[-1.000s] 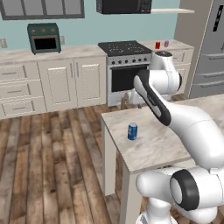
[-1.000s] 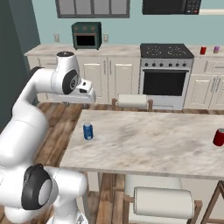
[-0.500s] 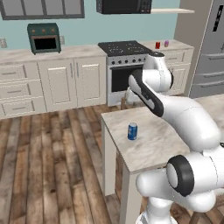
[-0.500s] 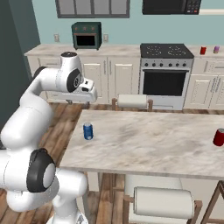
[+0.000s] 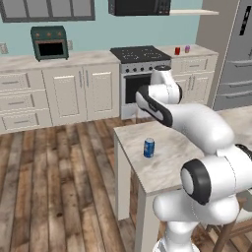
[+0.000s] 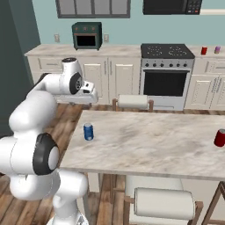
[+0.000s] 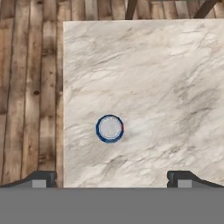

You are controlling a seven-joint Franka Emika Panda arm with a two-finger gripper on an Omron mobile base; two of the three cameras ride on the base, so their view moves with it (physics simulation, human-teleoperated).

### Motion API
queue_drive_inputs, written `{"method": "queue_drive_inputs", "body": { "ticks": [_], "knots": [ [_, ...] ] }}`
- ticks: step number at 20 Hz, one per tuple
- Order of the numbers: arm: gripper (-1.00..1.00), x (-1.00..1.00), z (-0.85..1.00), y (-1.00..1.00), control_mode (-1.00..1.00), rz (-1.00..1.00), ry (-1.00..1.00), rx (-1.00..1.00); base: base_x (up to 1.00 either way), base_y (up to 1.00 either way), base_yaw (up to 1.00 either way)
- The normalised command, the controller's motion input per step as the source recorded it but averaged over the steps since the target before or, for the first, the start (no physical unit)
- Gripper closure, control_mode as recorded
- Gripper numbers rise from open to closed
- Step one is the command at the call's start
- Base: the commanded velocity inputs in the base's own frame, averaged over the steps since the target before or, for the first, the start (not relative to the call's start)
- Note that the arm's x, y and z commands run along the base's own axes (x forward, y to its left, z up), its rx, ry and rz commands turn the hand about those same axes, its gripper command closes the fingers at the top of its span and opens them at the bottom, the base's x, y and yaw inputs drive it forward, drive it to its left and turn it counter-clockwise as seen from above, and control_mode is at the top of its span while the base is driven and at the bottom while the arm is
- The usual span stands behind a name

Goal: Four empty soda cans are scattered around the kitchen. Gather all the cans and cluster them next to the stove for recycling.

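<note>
A blue soda can (image 7: 110, 128) stands upright on the marble island (image 7: 166, 78), near its left edge in the hand view. My gripper (image 7: 111, 179) hangs well above it, pointing straight down, jaws wide open and empty. The same blue can (image 5: 149, 147) (image 6: 88, 131) sits at the island's end, with my hand (image 6: 86, 90) above it. A red can (image 6: 219, 137) stands at the island's far right. Another red can (image 5: 177, 50) and a purple-pink can (image 5: 187, 49) stand on the counter just right of the stove (image 5: 140, 54).
A dark-green toaster oven (image 5: 49, 43) sits on the left counter and a black microwave (image 5: 140, 6) hangs above the stove. A fridge (image 5: 236, 54) stands at the right. Wooden chairs (image 6: 132, 102) flank the island; wood floor (image 5: 54, 182) lies open to the left.
The arm's upper links have swung a little to the left in the left base view. The hand stays high over the island's end, jaws open. The cans have not moved.
</note>
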Motion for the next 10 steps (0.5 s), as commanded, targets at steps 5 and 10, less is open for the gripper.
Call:
{"method": "queue_drive_inputs", "body": {
  "ticks": [5,10],
  "knots": [
    [-1.00,0.36,-0.27,0.00,-1.00,0.00,0.09,-0.02,0.00,0.00,0.00],
    [-1.00,0.20,-0.25,0.01,-1.00,0.00,0.09,0.00,0.00,0.00,0.00]
  ]
}}
